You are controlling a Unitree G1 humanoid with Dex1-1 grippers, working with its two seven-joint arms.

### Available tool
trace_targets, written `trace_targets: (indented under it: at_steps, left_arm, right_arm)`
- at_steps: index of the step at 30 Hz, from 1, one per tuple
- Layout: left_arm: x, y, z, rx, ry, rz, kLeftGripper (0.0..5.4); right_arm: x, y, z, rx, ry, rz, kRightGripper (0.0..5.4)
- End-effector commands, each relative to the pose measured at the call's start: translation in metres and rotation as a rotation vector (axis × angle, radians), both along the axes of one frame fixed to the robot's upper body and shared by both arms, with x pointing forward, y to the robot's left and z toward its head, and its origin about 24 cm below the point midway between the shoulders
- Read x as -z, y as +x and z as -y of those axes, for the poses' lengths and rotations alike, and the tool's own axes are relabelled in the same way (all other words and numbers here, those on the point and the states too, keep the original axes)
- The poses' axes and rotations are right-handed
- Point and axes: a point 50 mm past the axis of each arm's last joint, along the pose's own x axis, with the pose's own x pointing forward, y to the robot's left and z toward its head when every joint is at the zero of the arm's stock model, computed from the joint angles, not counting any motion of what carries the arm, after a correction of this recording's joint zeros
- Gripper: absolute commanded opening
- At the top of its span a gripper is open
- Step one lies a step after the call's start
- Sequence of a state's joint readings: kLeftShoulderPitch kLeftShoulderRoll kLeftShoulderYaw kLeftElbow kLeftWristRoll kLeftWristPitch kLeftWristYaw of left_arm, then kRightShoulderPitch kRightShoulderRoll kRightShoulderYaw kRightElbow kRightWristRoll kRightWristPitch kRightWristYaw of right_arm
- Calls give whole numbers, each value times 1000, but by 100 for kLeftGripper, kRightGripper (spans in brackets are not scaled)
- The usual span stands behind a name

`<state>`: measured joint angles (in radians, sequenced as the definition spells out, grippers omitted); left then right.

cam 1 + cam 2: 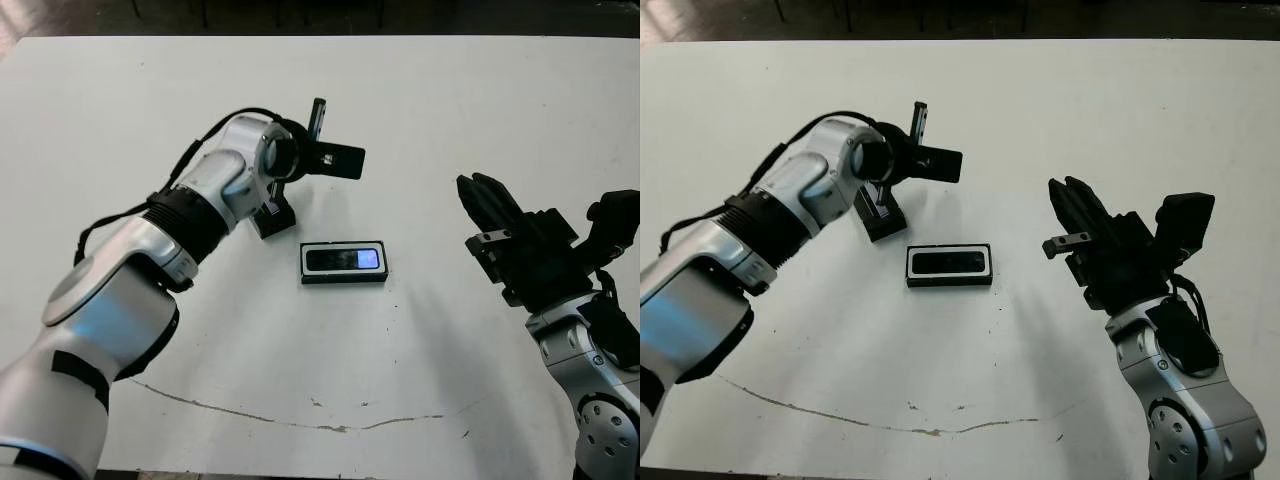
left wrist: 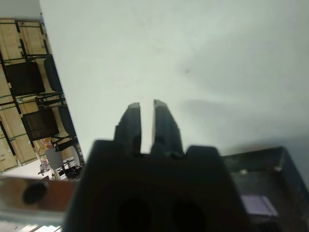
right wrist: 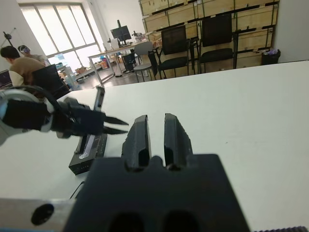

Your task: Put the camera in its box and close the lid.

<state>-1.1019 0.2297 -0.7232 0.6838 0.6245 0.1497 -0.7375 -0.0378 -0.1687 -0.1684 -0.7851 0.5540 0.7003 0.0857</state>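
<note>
The camera (image 1: 338, 260), a black bar with a blue reflection at its right end, lies inside the box (image 1: 303, 263), whose white rim shows around it at mid-table. The lid (image 1: 272, 218), a black slab, lies on the table just left of and behind the box, partly under my left forearm. My left gripper (image 1: 360, 160) hovers shut and empty behind the box, pointing right, just past the lid (image 2: 253, 205). My right gripper (image 1: 475, 185) is off to the right of the box, raised, shut and holding nothing.
A thin crack or scratch line (image 1: 300, 420) runs across the white table (image 1: 480, 90) near its front edge. In the right wrist view, chairs, desks and a seated person (image 3: 21, 60) show beyond the table.
</note>
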Motion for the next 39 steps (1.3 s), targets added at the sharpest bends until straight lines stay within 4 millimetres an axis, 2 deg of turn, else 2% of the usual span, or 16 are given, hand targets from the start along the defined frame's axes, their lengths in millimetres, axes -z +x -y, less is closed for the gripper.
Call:
trace_targets:
  at_steps: [1,6,10,15,22,28,36,39]
  left_arm:
    - [18,-2,-7,-10,48,-84,0]
    - [24,-6,-10,-8,173,-202,0]
    - [17,-11,-13,10,294,-225,0]
    - [22,-12,-23,12,424,-259,0]
    - [6,-16,-37,31,522,-280,0]
    - [-14,-20,-54,-22,506,-269,0]
    - [-22,-23,-65,-10,539,-261,0]
    - [-27,-22,-68,-36,393,-282,0]
  right_arm:
    - [1,-2,-1,-3,-4,-17,1]
    - [1,-3,-3,-10,-5,-17,1]
    - [2,-3,-4,-11,-11,-19,1]
    - [2,-3,-4,-11,-16,-15,1]
    - [3,-3,-4,-8,-13,-26,1]
    - [4,-3,-5,-6,-15,-42,1]
    - [7,-2,-4,-20,-9,-55,1]
    - [7,-2,-5,-24,-7,-60,1]
